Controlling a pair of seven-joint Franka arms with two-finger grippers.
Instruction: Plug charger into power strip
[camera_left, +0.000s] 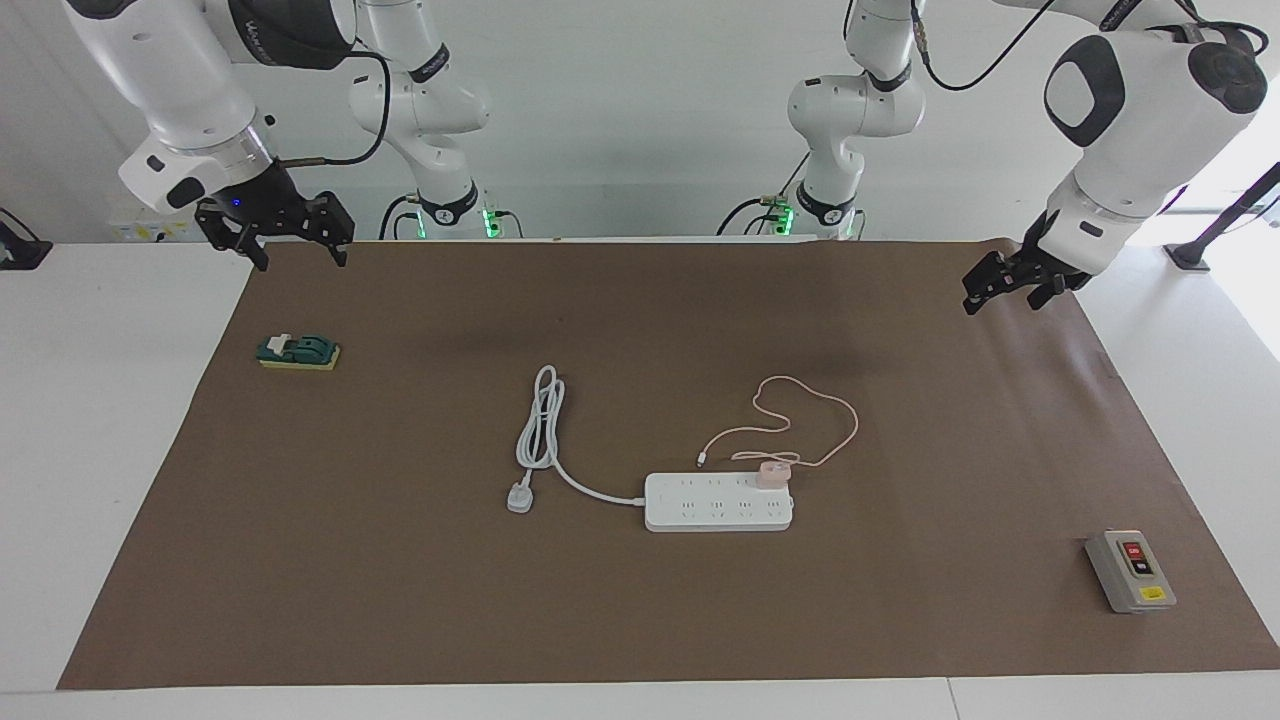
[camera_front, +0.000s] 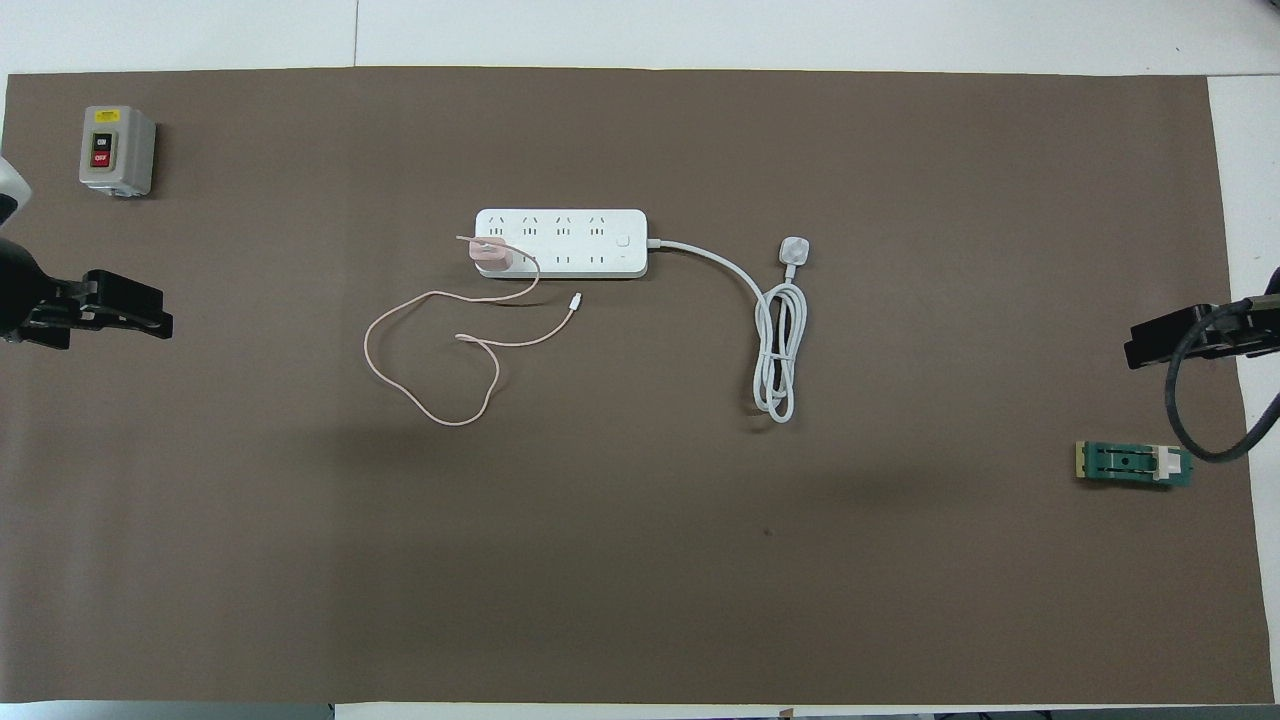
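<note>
- Pink charger (camera_left: 772, 473) sits plugged into white power strip (camera_left: 718, 503), mid tabletop.
- Left claw (camera_left: 1003, 285) & right claw (camera_left: 276, 232): both wide, empty, up over mat edges.

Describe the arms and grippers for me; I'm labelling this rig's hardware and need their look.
Both arms have glossy white rounded shells with dark grey joint caps and black cables looping along them. The right gripper is black, with a small blue light on its body; the left gripper is black too. Green lights glow at both bases.
</note>
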